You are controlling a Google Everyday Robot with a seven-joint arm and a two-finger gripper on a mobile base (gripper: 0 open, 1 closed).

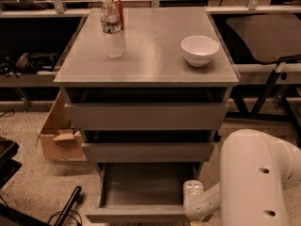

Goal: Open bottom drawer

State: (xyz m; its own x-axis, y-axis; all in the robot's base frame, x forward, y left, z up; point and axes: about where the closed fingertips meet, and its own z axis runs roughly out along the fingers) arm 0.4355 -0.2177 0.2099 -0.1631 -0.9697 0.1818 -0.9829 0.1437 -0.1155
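The grey cabinet (146, 51) has three drawers. The bottom drawer (141, 185) is pulled out and shows its plain grey box interior; its flat front (136, 214) lies at the lower edge of the view. The two wider drawer fronts (146, 116) above it stand slightly out. My white arm (256, 178) comes in from the lower right. Its wrist (195, 199) is at the right front corner of the bottom drawer. The gripper itself is at the lower edge of the view.
A clear water bottle (112, 29) and a can (118, 11) stand at the back left of the cabinet top, a white bowl (199, 50) at the right. An open cardboard box (59, 135) is on the floor to the left. A dark chair (268, 36) is at the right.
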